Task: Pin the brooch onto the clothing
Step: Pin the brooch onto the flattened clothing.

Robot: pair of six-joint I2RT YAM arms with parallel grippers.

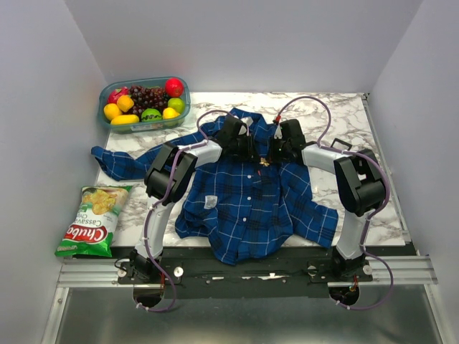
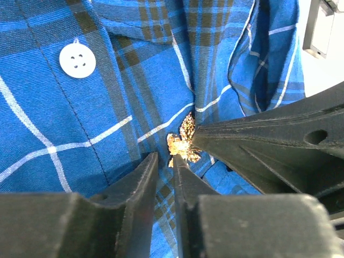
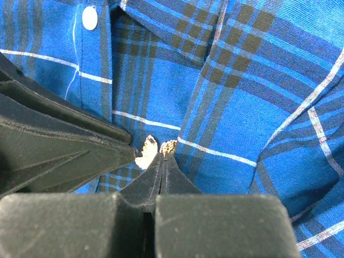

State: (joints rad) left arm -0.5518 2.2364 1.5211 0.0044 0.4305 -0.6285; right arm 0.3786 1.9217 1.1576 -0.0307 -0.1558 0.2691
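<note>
Jaws of the right gripper [image 3: 162, 155] are pressed together on the brooch [image 3: 146, 155]; the left gripper [image 2: 164, 157] shows a narrow slit, its tips just beside it. I see the brooch lying on the shirt [image 1: 244, 208] below the collar, mid-counter [image 1: 344, 122], toward the far edge.

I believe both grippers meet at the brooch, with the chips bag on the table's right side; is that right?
Not quite: the top external view shows the chips bag on the left side; the left gripper and right gripper do meet at the brooch.
</note>
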